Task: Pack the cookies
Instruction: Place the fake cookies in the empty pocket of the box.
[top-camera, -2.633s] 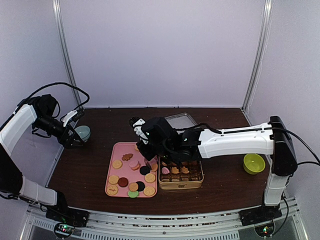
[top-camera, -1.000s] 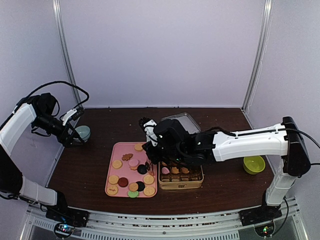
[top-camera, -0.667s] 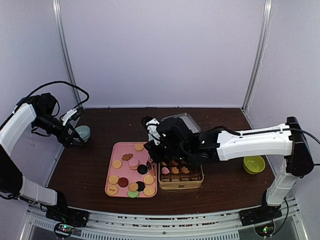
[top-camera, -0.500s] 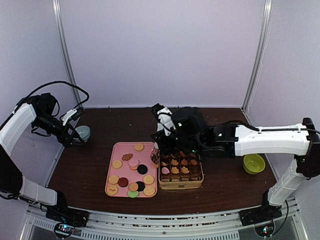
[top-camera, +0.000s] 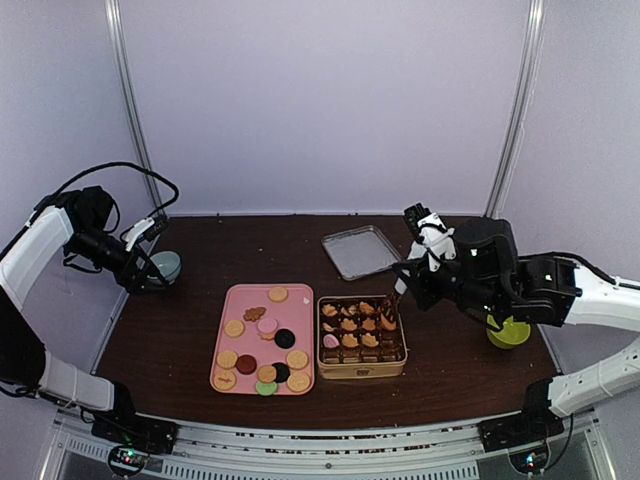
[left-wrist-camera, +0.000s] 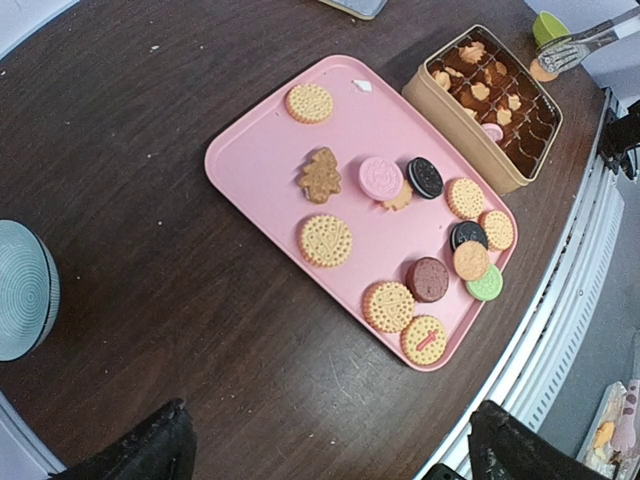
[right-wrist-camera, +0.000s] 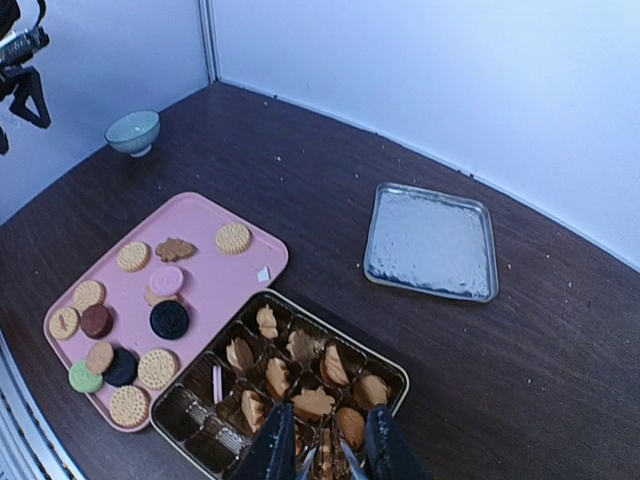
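At the gold tin's (top-camera: 362, 369) far right corner, the right gripper (top-camera: 402, 287) has arrived from the pink tray (top-camera: 226, 300), pinching a tan cookie (left-wrist-camera: 545, 71); placing looks next; left gripper (top-camera: 148, 268) gapes wide.

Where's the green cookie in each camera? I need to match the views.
Top external: green cookie at the near edge of the pink tray, lower centre-left.
Left wrist: green cookie right of centre, at the tray's edge.
Right wrist: green cookie at lower left, at the tray's edge.
Shared landmark: the pink tray.
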